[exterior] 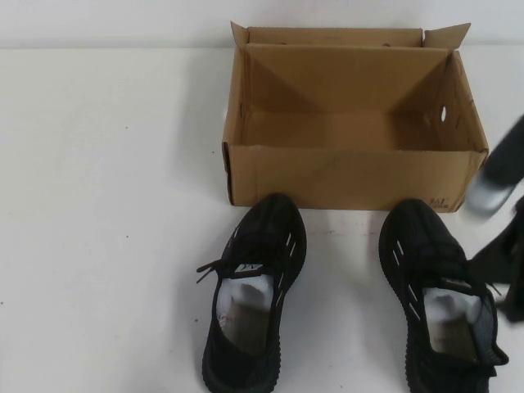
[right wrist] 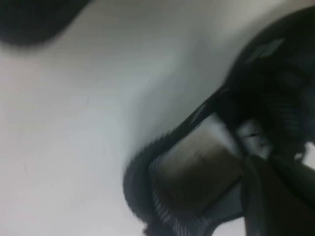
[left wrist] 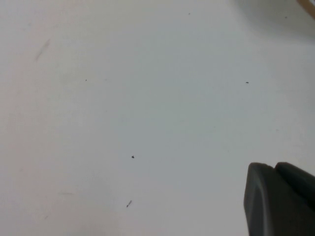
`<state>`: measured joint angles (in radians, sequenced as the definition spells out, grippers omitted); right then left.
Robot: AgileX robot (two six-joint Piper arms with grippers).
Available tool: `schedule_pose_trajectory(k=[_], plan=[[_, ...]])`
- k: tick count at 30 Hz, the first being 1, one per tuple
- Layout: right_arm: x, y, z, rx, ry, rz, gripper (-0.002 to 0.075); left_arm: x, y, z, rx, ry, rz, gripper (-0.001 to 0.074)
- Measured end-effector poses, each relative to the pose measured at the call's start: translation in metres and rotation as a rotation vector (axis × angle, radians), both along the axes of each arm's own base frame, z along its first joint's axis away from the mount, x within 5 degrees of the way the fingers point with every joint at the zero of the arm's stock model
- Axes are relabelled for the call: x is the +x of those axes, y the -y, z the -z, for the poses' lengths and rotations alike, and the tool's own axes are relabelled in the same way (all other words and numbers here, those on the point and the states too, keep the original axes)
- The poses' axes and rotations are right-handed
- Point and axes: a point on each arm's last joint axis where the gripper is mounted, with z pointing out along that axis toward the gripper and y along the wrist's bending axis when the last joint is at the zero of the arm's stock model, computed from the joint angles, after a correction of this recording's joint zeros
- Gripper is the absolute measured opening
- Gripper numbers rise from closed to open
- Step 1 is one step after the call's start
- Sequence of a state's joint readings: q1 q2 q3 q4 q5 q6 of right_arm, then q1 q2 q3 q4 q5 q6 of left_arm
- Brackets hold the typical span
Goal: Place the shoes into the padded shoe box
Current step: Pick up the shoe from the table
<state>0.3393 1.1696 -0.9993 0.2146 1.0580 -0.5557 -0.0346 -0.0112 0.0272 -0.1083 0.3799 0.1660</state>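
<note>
Cardboard shoe box (exterior: 352,176) sits at the far middle of the white worktop (exterior: 106,205), open top, flaps upright. Inside it I see only bare cardboard floor and walls; no shoe is in it. Small holes show on its right wall. Small black print sits at its front right corner, too small to read.

Both shoes are on the worktop just in front of the box, toes pointing at it. Left shoe (exterior: 254,286) lies below the box's left half, toe close to the front wall, laces loose at its left side, white paper stuffing (exterior: 246,307) in its opening. Right shoe (exterior: 438,299) lies below the box's right half, also stuffed with white paper, white dashes on its side. The two shoes are well apart. I see no readable brand on either.

My right hand (right wrist: 275,196) is at the heel opening of the right shoe, near the right edge of the high view; the wrist view shows the collar and paper right beside it, blurred, so I cannot tell whether it is wide or closed. My left hand (left wrist: 280,199) hangs over bare worktop, only a dark tip showing, cannot tell how wide.
</note>
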Motion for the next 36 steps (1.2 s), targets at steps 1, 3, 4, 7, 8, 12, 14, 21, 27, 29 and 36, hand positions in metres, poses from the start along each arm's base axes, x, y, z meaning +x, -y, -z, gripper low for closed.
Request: schedule_pose_trajectory(k=[1, 3, 4, 7, 8, 12, 14, 21, 27, 29, 36], plan=[[-0.003, -0.007, 0.002, -0.037, 0.004, -0.056, 0.0015, 0.0, 0.0, 0.0, 0.0, 0.0, 0.0, -0.0004], [-0.008, -0.018, 0.006, -0.122, 0.019, -0.159, 0.0061, 0.0, 0.0, 0.0, 0.0, 0.0, 0.0, -0.0004], [-0.01, -0.021, 0.007, -0.149, 0.027, -0.197, 0.0088, 0.0, 0.0, 0.0, 0.0, 0.0, 0.0, -0.0004], [-0.014, -0.027, 0.008, -0.213, 0.064, -0.309, 0.0197, 0.0, 0.0, 0.0, 0.0, 0.0, 0.0, -0.0004], [-0.014, -0.028, 0.008, -0.223, 0.073, -0.331, 0.0236, 0.0, 0.0, 0.0, 0.0, 0.0, 0.0, -0.0004], [-0.01, -0.03, 0.013, -0.247, 0.096, -0.373, 0.0333, 0.0, 0.0, 0.0, 0.0, 0.0, 0.0, -0.0004], [-0.006, -0.031, 0.02, -0.263, 0.099, -0.387, 0.0347, 0.0, 0.0, 0.0, 0.0, 0.0, 0.0, -0.0004], [0.005, -0.03, 0.04, -0.352, 0.137, -0.415, 0.0357, 0.0, 0.0, 0.0, 0.0, 0.0, 0.0, -0.0004], [0.018, -0.035, 0.054, -0.385, 0.152, -0.429, 0.0358, 0.0, 0.0, 0.0, 0.0, 0.0, 0.0, -0.0004], [0.021, -0.036, 0.057, -0.392, 0.152, -0.432, 0.0358, 0.0, 0.0, 0.0, 0.0, 0.0, 0.0, -0.0004], [0.03, -0.032, 0.065, -0.423, 0.145, -0.423, 0.0345, 0.0, 0.0, 0.0, 0.0, 0.0, 0.0, -0.0004]])
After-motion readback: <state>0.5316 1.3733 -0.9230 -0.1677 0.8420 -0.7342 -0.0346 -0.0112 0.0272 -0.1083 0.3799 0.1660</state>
